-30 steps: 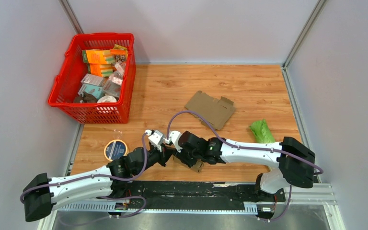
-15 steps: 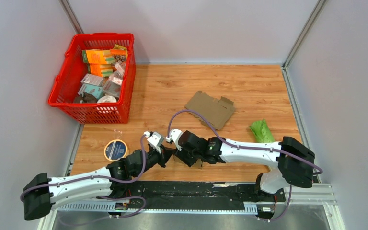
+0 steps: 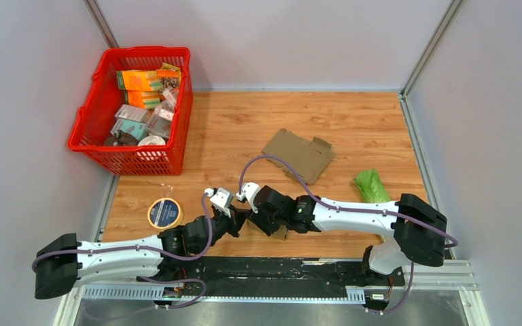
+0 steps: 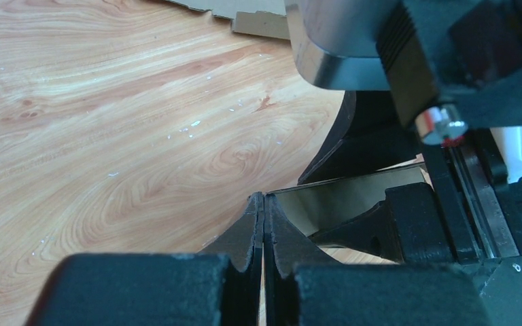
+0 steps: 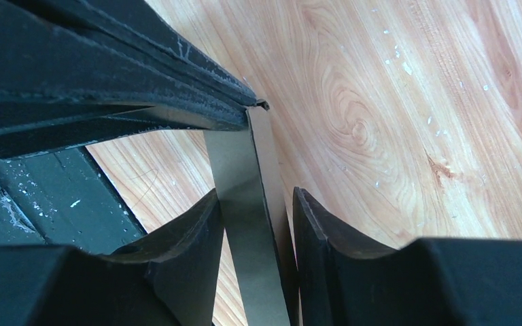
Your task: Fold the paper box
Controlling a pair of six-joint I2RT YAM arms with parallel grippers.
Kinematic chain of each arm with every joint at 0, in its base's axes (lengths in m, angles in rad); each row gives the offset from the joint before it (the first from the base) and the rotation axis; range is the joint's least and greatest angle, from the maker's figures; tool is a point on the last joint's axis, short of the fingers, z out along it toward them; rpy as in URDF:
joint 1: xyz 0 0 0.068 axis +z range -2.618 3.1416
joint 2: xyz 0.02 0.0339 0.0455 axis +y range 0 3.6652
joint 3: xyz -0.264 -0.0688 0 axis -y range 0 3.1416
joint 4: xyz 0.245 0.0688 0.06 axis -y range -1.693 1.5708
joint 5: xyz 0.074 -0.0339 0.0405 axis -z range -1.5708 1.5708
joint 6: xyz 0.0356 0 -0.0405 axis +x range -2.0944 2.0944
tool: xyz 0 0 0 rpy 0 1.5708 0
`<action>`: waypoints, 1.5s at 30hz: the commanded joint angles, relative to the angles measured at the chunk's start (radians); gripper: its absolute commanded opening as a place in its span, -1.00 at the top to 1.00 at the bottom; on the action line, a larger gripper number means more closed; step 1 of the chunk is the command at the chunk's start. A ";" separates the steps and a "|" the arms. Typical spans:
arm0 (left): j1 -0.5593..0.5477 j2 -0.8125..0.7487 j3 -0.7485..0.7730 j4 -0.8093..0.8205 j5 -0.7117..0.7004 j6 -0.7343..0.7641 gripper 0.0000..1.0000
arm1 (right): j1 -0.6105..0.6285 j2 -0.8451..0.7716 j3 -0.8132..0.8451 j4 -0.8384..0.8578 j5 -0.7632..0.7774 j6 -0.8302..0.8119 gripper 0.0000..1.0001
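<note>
Cardboard of the paper box point(image 4: 343, 197) sits midway along the table's point(image 3: 245, 129) near edge. The left gripper point(image 4: 264, 221) is pinched tight on a flap's corner, steadying it. The right gripper point(image 5: 256, 197) straddles that flap, fingers apart, seemingly placed to crease it.

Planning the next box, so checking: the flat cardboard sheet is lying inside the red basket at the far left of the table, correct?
Not quite. The flat cardboard sheet lies on the bare wooden table, to the right of the red basket, not inside it. The basket is at the far left. The top external view shows it.
</note>
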 commanded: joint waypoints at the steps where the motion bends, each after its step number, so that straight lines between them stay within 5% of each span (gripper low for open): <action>1: -0.025 0.000 -0.039 -0.136 0.004 -0.036 1.00 | -0.010 -0.023 -0.007 0.054 0.041 0.014 0.11; 8: -0.060 -0.001 -0.057 -0.135 -0.019 -0.050 1.00 | -0.010 -0.043 -0.007 0.051 0.033 0.047 -0.11; 16: -0.117 0.128 -0.054 -0.046 -0.100 -0.097 1.00 | -0.010 -0.059 -0.030 0.059 0.049 0.069 -0.14; 21: -0.127 0.159 -0.050 -0.050 -0.134 -0.114 1.00 | -0.010 -0.104 -0.050 0.043 0.058 0.100 -0.38; 27: -0.132 0.127 -0.050 -0.086 -0.140 -0.114 1.00 | -0.008 -0.248 -0.010 -0.143 0.111 0.255 -0.65; 31: -0.132 0.104 -0.036 -0.127 -0.138 -0.111 1.00 | -0.028 -0.333 0.073 -0.477 0.132 0.438 -0.83; 34: -0.134 0.089 -0.031 -0.132 -0.140 -0.108 1.00 | -0.063 -0.390 0.061 -0.573 0.081 0.521 -0.76; 37: -0.134 0.081 -0.030 -0.133 -0.141 -0.103 1.00 | -0.120 -0.462 -0.045 -0.470 0.008 0.503 -0.38; 38: -0.134 0.078 -0.030 -0.133 -0.141 -0.103 1.00 | -0.150 -0.474 -0.067 -0.434 -0.025 0.496 -0.05; 40: -0.132 0.075 -0.027 -0.141 -0.141 -0.105 1.00 | -0.175 -0.499 -0.126 -0.336 -0.087 0.486 0.13; 45: -0.134 0.079 -0.008 -0.156 -0.141 -0.097 1.00 | -0.184 -0.525 -0.153 -0.293 -0.157 0.460 0.00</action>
